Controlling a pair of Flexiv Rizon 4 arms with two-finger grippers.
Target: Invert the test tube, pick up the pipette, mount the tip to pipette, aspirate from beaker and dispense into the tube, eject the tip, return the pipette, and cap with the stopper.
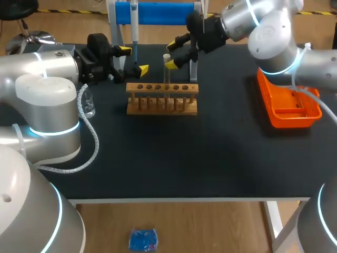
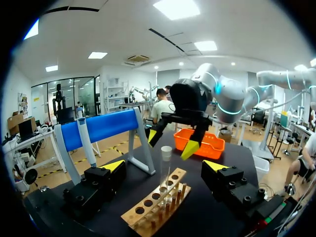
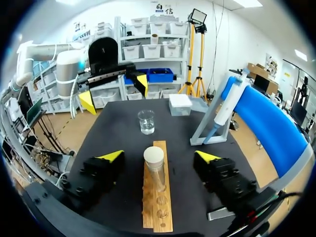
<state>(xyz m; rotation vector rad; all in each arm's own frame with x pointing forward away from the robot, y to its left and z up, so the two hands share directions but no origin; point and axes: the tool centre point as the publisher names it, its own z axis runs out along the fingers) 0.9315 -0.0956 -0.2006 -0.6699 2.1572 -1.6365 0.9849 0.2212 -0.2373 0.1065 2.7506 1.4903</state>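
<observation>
Clear test tube (image 3: pixel 153 173), cream-coloured at its top, is standing upright in the wooden rack (image 3: pixel 160 217). Right gripper (image 3: pixel 159 157) is hovering with fingers spread wide on either side of the tube, not touching it. Left gripper (image 2: pixel 164 165) is sitting released near the rack's end.

The table (image 1: pixel 221 158) had a matt black top, smooth and almost without shine. The rack (image 1: pixel 162 98) was pale bare-looking wood, its grain plain in the right wrist view. The tube (image 3: pixel 155 173) standing in it and the beaker (image 3: pixel 146 121) were clear and glassy. The tray (image 1: pixel 288 108) was orange plastic, slightly glossy. The left arm (image 1: pixel 47 68) and the right arm (image 1: pixel 274 31) wore smooth silver-grey shells with a soft sheen.
</observation>
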